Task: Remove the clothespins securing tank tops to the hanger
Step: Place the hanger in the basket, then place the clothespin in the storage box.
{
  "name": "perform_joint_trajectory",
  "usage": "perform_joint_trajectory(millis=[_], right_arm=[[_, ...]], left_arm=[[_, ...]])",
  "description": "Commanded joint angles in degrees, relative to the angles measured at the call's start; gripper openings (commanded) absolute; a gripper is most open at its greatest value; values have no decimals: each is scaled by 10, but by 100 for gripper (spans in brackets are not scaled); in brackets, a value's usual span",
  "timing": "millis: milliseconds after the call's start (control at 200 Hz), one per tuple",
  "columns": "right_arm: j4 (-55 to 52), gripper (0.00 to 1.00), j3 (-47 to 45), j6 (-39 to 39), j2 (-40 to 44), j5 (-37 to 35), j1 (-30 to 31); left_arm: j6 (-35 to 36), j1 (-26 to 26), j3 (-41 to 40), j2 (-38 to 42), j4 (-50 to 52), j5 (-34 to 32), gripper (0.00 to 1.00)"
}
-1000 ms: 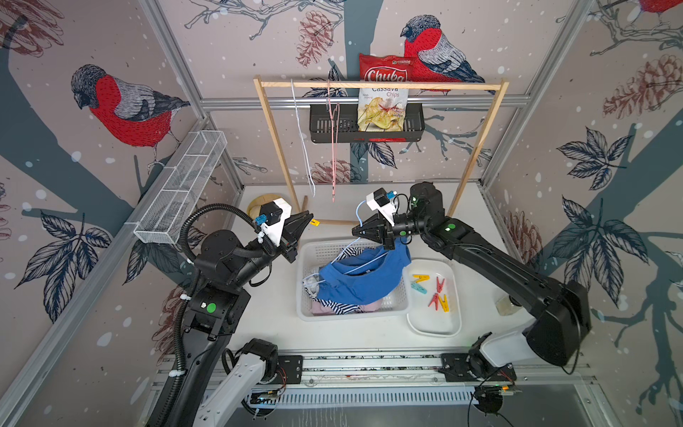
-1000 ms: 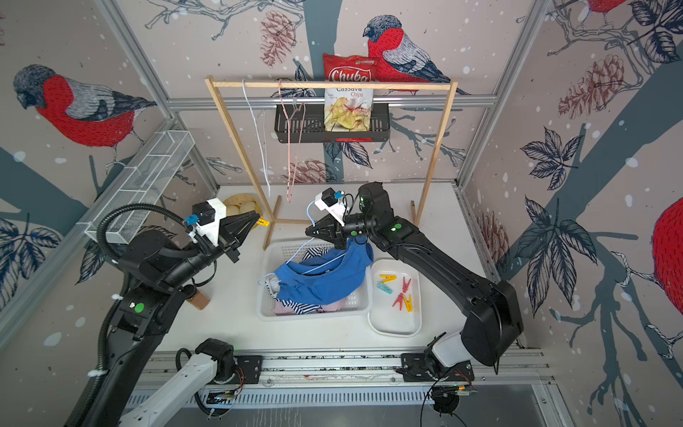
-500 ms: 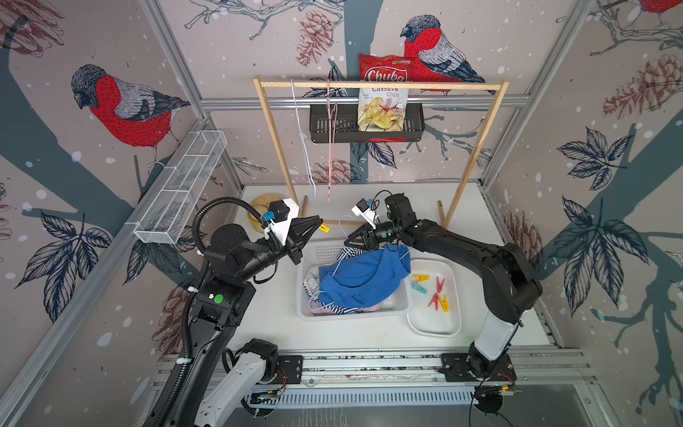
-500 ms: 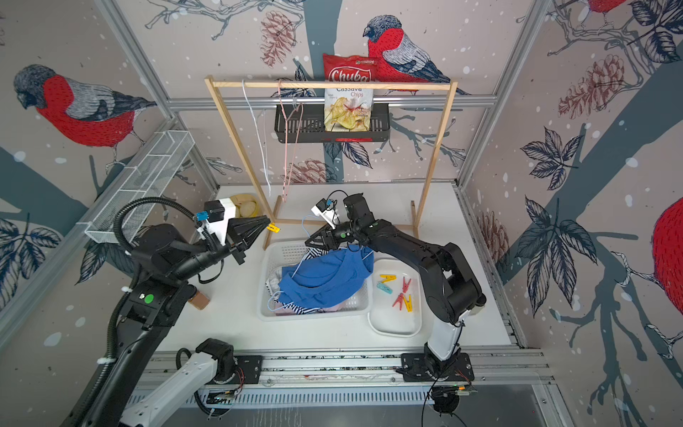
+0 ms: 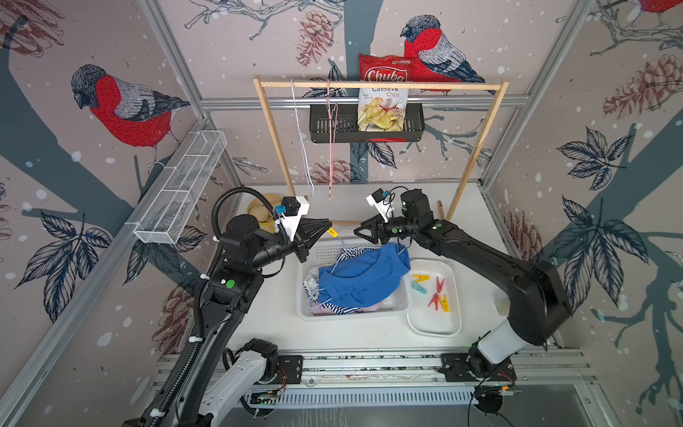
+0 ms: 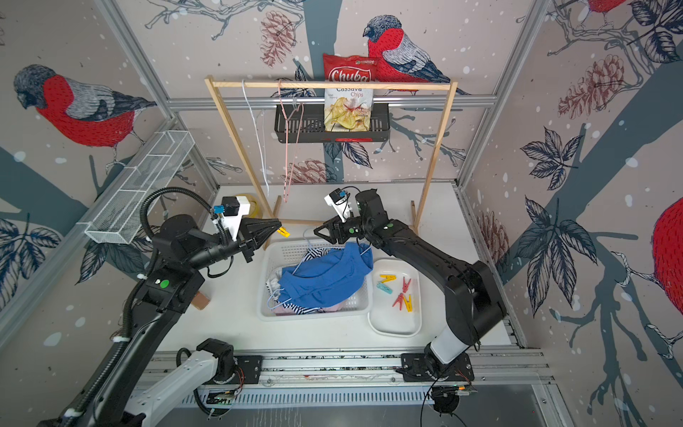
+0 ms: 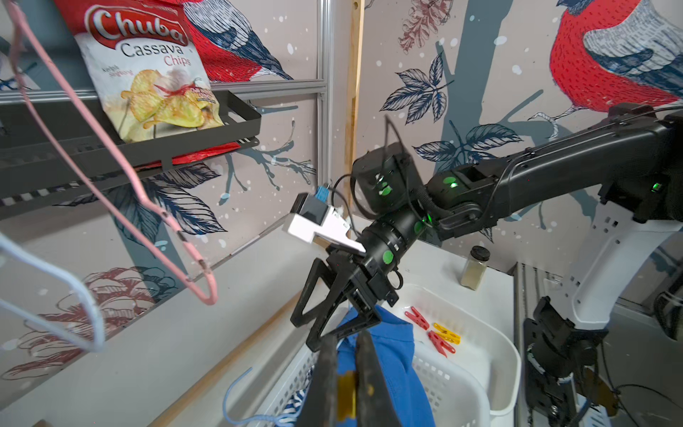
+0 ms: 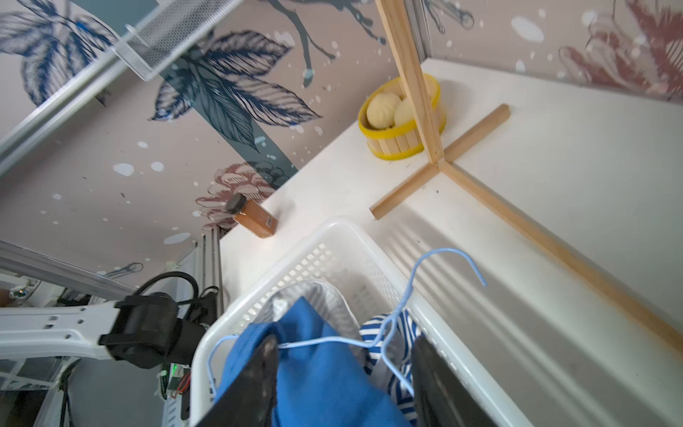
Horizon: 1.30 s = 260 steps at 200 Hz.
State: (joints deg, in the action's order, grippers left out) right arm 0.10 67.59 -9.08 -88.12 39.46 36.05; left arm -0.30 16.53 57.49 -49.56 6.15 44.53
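Bird-and-pinecone wallpaper closes in a white table (image 5: 351, 332), where a white basket (image 5: 321, 253) and a white tray (image 5: 436, 321) sit side by side below a wooden rack (image 5: 377, 85). The left gripper (image 5: 329, 227) hovers just off the basket's far corner, its fingers (image 7: 327, 380) pressed together on a yellow clothespin (image 5: 332, 232). The small peg sticks out past the fingertips in both top views, and in the left wrist view it shows as a yellow strip squeezed between the two dark fingers. Facing it, close but not touching, the right gripper (image 5: 358, 231) hangs over the basket's far edge with its fingers (image 8: 258, 380) spread apart and holding nothing. In the right wrist view the blue top (image 5: 362, 277) lies rumpled in the gap between and below those fingers, and the thin wire of a pale blue hanger (image 8: 443, 255) crosses that gap without being pinched. The striped top (image 8: 403, 392), navy and white, bunches just beside one right finger. The pink top (image 5: 366, 308) only peeks out at the basket's near edge, well away from both sets of fingers. Five more clothespins (image 5: 432, 292), two yellow, two red and one teal, lie loose in the tray beneath the right arm, well apart from its fingertips.
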Motion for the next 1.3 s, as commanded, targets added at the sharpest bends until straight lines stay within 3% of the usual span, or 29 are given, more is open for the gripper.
perform_joint_trajectory(millis=[0,110,295,520,941,1126,1246,1296], right_arm=[[62,66,-34,-24,57,34,-2],[96,70,-47,-46,97,129,0],[79,73,-34,-25,137,184,11],[0,73,-16,36,177,193,12],[-2,70,-14,40,170,211,26],[-7,58,-15,48,172,218,27],[0,47,-19,44,179,211,26],[2,40,-20,43,181,211,26]], left_arm=[[-46,4,2,-17,-69,78,0],[-28,41,12,-38,-72,58,0],[10,113,44,-80,-52,32,0],[41,151,77,-116,-9,24,0],[48,197,94,-135,-19,9,0],[53,202,97,-135,-14,1,0],[55,204,97,-135,-10,-5,21],[56,204,97,-134,-9,-8,25]])
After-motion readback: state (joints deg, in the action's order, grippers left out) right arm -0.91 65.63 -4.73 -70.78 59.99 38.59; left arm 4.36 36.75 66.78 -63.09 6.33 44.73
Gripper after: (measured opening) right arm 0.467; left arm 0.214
